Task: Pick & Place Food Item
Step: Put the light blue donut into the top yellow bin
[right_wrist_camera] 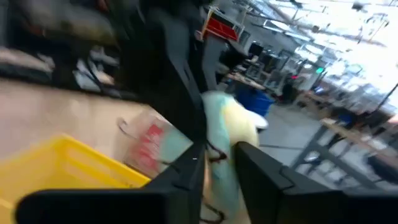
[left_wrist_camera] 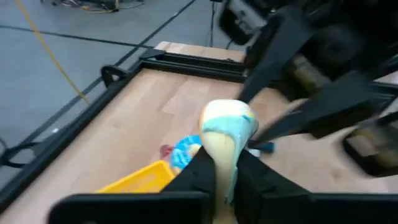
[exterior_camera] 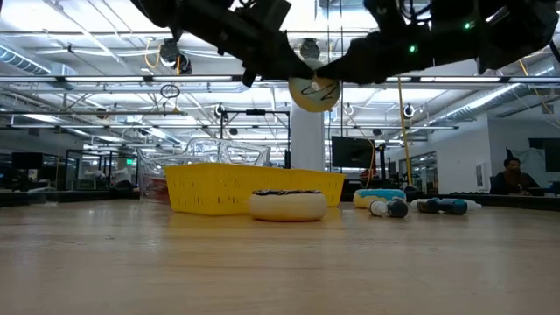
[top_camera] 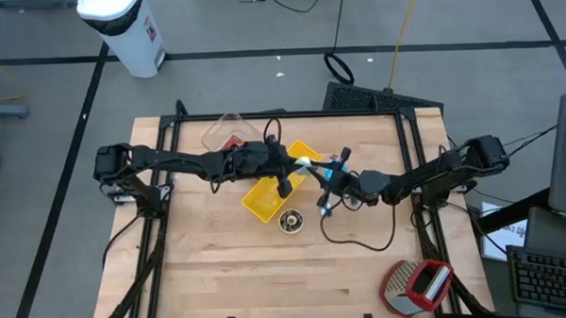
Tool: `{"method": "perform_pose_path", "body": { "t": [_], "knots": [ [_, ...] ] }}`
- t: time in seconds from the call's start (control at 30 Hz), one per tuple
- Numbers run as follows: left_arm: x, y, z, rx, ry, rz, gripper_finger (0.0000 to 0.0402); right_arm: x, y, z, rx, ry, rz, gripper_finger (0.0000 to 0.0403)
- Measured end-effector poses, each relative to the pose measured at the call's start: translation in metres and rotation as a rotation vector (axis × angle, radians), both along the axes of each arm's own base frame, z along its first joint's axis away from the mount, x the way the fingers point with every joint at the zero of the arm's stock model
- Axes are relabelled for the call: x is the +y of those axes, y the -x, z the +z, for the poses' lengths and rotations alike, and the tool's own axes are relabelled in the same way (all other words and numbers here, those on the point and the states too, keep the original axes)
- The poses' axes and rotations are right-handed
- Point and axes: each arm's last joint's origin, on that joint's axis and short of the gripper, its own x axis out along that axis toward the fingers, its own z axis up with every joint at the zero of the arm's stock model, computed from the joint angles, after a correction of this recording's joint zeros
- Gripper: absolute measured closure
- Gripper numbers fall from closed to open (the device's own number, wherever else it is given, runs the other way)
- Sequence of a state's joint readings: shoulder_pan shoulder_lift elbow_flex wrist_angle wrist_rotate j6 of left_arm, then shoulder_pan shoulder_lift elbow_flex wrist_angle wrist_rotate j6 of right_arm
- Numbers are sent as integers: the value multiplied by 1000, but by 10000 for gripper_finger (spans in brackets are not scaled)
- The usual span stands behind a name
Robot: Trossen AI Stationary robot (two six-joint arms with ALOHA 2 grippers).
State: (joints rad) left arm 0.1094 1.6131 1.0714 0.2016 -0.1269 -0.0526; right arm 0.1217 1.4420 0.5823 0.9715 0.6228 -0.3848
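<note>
The food item (top_camera: pixel 304 162), a cream-coloured piece with a pale blue top, hangs in the air above the far right end of the yellow basket (top_camera: pixel 263 196). Both grippers meet at it. My left gripper (top_camera: pixel 296 166) comes from the table's left and is shut on it. My right gripper (top_camera: pixel 317 171) comes from the right, with the item (right_wrist_camera: pixel 225 134) filling the gap between its fingers. In the low view the item (exterior_camera: pixel 313 92) hangs well above the basket (exterior_camera: pixel 219 188). My left gripper pinches the food item's cream lower part (left_wrist_camera: pixel 225 163) between its two fingers, coming nearly level from the table's left. The blue-topped end (left_wrist_camera: pixel 229 119) sticks out past the fingertips, and the item is lifted clear. My right gripper has the item's side (right_wrist_camera: pixel 214 155) between its two fingers, level from the table's right. The fingers (right_wrist_camera: pixel 189 171) hide the place of contact, so the part cannot be told.
A dark-topped round pastry (top_camera: pixel 290 220) lies just in front of the basket. A clear plastic container (top_camera: pixel 227 134) stands at the far left, small blue pieces (exterior_camera: pixel 381 198) lie to the basket's right, a black cable (top_camera: pixel 361 241) loops nearby, and a red and grey object (top_camera: pixel 417 285) sits near the front right corner.
</note>
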Motion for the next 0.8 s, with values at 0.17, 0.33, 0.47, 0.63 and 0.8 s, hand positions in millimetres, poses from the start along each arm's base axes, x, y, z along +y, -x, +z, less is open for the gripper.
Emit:
{"method": "perform_pose_path", "body": {
  "t": [0.17,0.33,0.47,0.63,0.8],
  "knots": [
    [16,2,0,5,-23,31,372,-2,11,19,-89,-97,5,257],
    [37,7,-2,37,-57,50,351,-4,23,37,-147,-104,8,215],
    [56,14,-7,95,-26,-23,379,-7,28,40,-102,-77,-9,203],
    [77,22,-9,100,16,-61,386,-19,27,34,-48,-79,-53,207],
    [82,19,-19,116,31,-83,389,-32,23,29,-32,-117,15,215]
  ]
}}
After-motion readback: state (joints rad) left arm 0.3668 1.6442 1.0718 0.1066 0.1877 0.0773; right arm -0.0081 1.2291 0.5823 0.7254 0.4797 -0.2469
